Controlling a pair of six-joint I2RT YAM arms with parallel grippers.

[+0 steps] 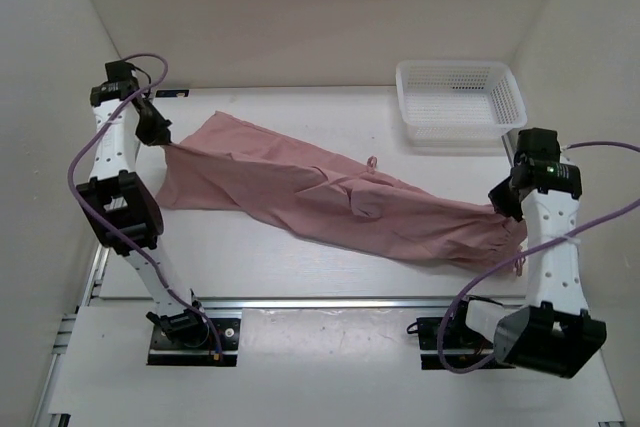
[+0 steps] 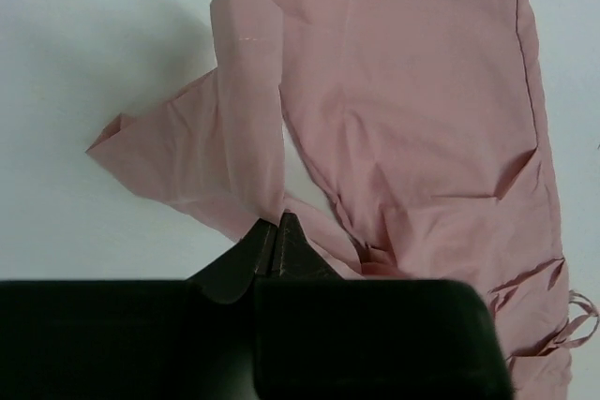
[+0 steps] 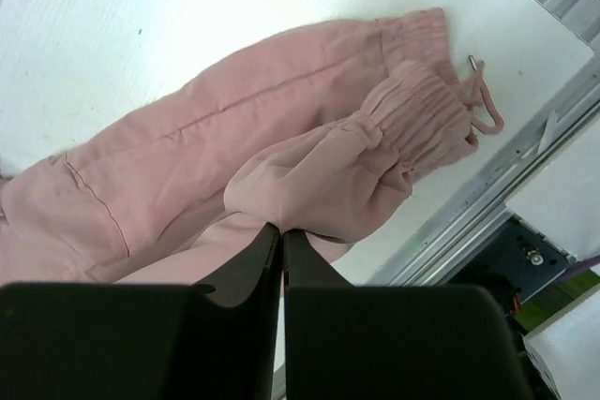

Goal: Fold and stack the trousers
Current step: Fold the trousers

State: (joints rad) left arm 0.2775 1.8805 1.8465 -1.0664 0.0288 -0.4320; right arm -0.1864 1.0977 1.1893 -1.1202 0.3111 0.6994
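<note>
I hold my left end effector clamped shut on a thin flap of the dusty-pink trousers, at their wide end, the end farthest from the white mesh basket. The fabric rises from the surface into my fingertips there in a narrow, twisted fold. My right end effector is closed too, its fingers pressed together on a bunched fold of one leg, just short of the gathered elastic cuffs, on the near side of the basket and a little to its right. Between my two grips the trousers lie stretched in a long, wrinkled band across the surface, running from far left of the basket to just in front of it. A thigh pocket shows about midway. A loose drawstring lies beside the cuffs.
</note>
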